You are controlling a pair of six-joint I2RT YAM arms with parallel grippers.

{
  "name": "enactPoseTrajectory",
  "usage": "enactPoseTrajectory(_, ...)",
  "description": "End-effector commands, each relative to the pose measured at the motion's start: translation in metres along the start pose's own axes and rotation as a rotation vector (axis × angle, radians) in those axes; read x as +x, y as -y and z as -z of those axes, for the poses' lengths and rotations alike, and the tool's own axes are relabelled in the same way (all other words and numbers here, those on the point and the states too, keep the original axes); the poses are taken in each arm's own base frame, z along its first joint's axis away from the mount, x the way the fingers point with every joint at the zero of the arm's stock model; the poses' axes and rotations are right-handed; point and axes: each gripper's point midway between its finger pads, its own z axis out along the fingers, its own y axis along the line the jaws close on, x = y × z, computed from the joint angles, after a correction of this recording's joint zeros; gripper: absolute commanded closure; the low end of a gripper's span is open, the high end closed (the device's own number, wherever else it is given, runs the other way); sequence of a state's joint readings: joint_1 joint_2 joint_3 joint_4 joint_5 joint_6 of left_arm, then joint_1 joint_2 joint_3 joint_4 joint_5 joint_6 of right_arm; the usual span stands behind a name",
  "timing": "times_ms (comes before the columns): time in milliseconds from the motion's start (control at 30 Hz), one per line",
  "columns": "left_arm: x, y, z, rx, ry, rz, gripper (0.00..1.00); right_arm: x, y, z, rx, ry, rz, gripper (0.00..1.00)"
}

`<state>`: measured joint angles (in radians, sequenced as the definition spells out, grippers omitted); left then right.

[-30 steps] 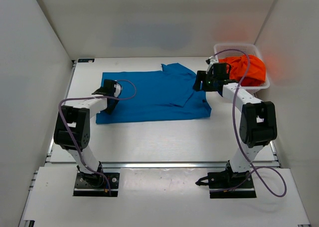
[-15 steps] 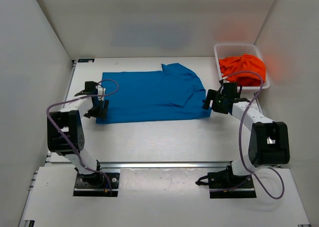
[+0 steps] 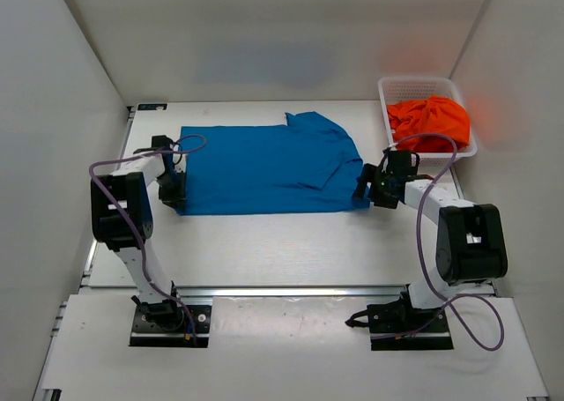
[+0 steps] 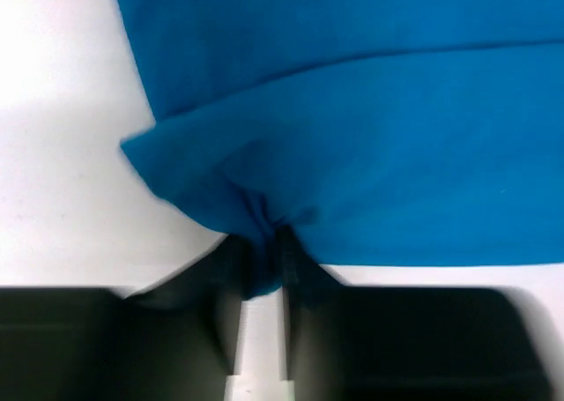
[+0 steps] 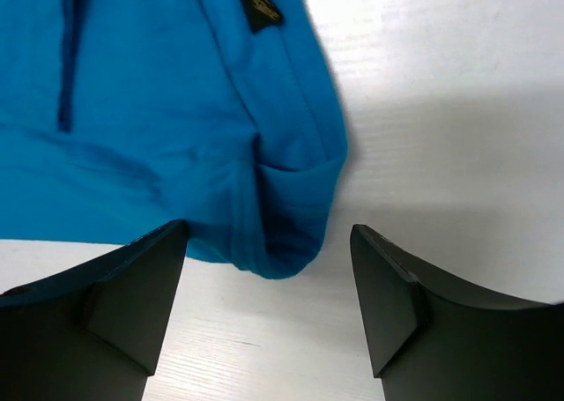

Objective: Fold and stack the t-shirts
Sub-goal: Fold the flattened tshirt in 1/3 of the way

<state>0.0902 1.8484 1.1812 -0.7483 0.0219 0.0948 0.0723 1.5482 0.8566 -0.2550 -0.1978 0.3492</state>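
Your table (image 3: 282, 251) carries the blue t-shirt (image 3: 264, 167) spread flat at centre, its long axis running from 9 to 3 o'clock, with a folded-over sleeve at the 3 o'clock end pointing toward 12. At 2 o'clock the white basket (image 3: 414, 81) holds the crumpled orange t-shirt (image 3: 429, 121). Your left gripper (image 4: 262, 251) pinches the shirt's near corner at 9 o'clock, cloth bunched between nearly closed fingers. Your right gripper (image 5: 269, 233) stands spread, straddling the near corner at 3 o'clock without gripping it.
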Motion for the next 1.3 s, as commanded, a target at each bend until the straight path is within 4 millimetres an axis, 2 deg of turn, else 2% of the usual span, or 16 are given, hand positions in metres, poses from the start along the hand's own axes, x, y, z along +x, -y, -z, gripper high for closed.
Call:
enactPoseTrajectory(0, 0.015, 0.004, -0.018, 0.047, -0.128, 0.03, 0.79, 0.003, 0.008, -0.007, 0.018, -0.002, -0.057, 0.29)
enactPoseTrajectory(133, 0.009, 0.005, -0.009, 0.026, -0.048, 0.019, 0.77, 0.004, 0.004, -0.012, -0.002, -0.008, -0.066, 0.31)
enactPoseTrajectory(233, 0.018, 0.014, -0.009, 0.046, -0.063, 0.004, 0.75, 0.01, 0.001, -0.016, -0.02, -0.031, -0.081, 0.42)
enactPoseTrajectory(333, 0.02, 0.015, -0.011, 0.054, -0.075, 0.017, 0.76, 0.016, 0.004, -0.018, -0.023, -0.04, -0.095, 0.7)
enactPoseTrajectory(400, 0.019, 0.014, -0.01, 0.053, -0.079, 0.005, 0.77, 0.022, 0.007, -0.015, -0.021, -0.051, -0.116, 0.97)
enactPoseTrajectory(433, 0.021, 0.012, -0.01, 0.051, -0.085, 0.007, 0.79, 0.02, 0.009, -0.011, -0.019, -0.043, -0.132, 1.0)
enactPoseTrajectory(600, 0.044, 0.008, 0.002, 0.006, -0.12, -0.06, 0.88, 0.033, 0.02, 0.025, 0.029, -0.042, -0.18, 1.0)
enactPoseTrajectory(800, 0.086, 0.02, 0.032, 0.036, -0.142, -0.127, 0.87, 0.093, 0.029, 0.065, 0.067, -0.153, -0.266, 1.0)
enactPoseTrajectory(867, 0.104, 0.029, 0.038, 0.06, -0.162, -0.147, 0.87, 0.103, 0.034, 0.077, 0.094, -0.169, -0.252, 1.0)
enactPoseTrajectory(967, 0.114, 0.035, 0.044, 0.045, -0.171, -0.22, 0.87, 0.126, 0.044, 0.09, 0.145, -0.245, -0.302, 1.0)
enactPoseTrajectory(1067, 0.118, 0.029, 0.053, 0.019, -0.167, -0.23, 0.86, 0.141, 0.04, 0.103, 0.155, -0.301, -0.319, 0.89)
enactPoseTrajectory(1133, 0.125, 0.032, 0.059, 0.028, -0.172, -0.254, 0.77, 0.15, 0.04, 0.111, 0.188, -0.353, -0.307, 0.74)
enactPoseTrajectory(1167, 0.124, 0.037, 0.06, 0.024, -0.163, -0.277, 0.71, 0.143, 0.043, 0.114, 0.205, -0.333, -0.287, 0.73)
enactPoseTrajectory(1200, 0.127, 0.038, 0.06, 0.025, -0.16, -0.287, 0.57, 0.138, 0.045, 0.118, 0.219, -0.323, -0.278, 0.68)
enactPoseTrajectory(1233, 0.123, 0.036, 0.064, 0.001, -0.139, -0.281, 0.48, 0.128, 0.049, 0.119, 0.245, -0.296, -0.268, 0.65)
enactPoseTrajectory(1267, 0.122, 0.035, 0.065, -0.013, -0.127, -0.274, 0.02, 0.103, 0.047, 0.125, 0.265, -0.233, -0.222, 0.61)
